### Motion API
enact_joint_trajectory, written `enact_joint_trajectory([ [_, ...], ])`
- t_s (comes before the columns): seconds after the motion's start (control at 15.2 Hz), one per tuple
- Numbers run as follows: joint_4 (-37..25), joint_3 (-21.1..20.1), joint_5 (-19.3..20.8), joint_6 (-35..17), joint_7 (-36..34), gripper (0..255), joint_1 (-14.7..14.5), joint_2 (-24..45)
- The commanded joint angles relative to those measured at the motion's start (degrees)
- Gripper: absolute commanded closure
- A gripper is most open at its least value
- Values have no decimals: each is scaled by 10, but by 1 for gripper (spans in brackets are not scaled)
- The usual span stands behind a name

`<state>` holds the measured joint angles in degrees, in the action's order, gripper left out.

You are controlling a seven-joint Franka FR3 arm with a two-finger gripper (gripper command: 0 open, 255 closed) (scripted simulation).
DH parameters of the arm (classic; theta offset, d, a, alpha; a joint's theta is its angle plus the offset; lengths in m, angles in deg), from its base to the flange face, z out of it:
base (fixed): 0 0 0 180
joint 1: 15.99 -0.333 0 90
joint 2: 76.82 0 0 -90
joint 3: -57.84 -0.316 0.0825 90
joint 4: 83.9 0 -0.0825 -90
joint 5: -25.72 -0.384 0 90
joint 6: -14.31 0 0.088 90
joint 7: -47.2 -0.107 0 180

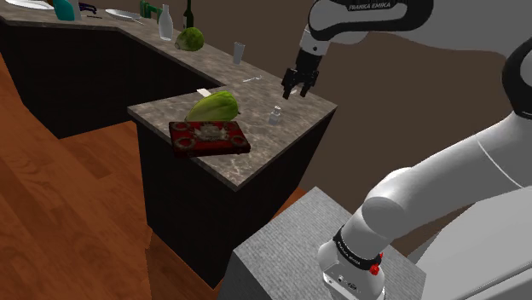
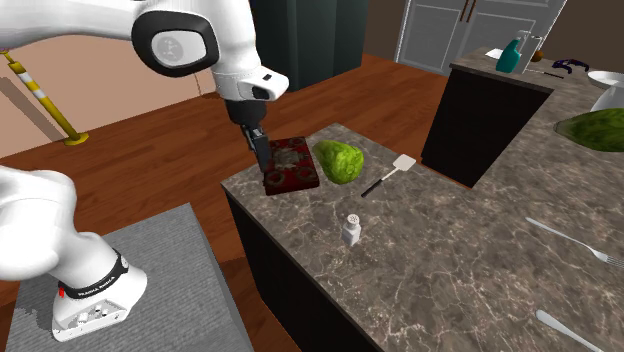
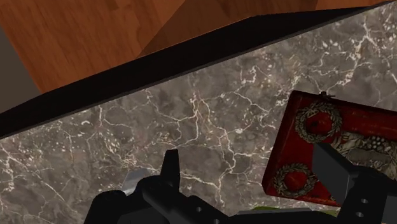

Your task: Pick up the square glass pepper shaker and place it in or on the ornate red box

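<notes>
The pepper shaker [image 1: 274, 115] is a small clear square bottle with a pale cap, standing upright on the dark marble counter [image 1: 281, 141]. It also stands alone in the second exterior view [image 2: 351, 230]. The ornate red box [image 1: 207, 136] lies flat near the counter's corner, its lid set with round metal wreaths [image 2: 292, 166] [image 3: 315, 149]. My gripper [image 1: 297, 90] hangs in the air above the counter, higher than the shaker and apart from it. Its fingers [image 3: 170, 167] stand open with nothing between them. In the second exterior view the gripper [image 2: 265, 168] overlaps the box's edge.
A green lettuce head [image 1: 214, 106] lies right behind the red box, with a white spatula [image 2: 390, 173] beyond it. A fork [image 2: 565, 244], a drinking glass [image 1: 239, 53], bottles [image 1: 165, 23] and a second lettuce [image 1: 190, 38] sit farther along the counter. Wood floor [image 1: 77, 196] lies below the counter edge.
</notes>
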<state>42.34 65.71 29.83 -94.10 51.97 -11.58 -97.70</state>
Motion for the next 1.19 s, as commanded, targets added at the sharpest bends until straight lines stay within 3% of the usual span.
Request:
enact_joint_trajectory([
  [0.0,-23,15,-2,-16,21,0,4,41],
  [0.59,-159,59,-42,-60,109,0,25,235],
  [1.12,-339,68,-94,-49,177,0,66,422],
])
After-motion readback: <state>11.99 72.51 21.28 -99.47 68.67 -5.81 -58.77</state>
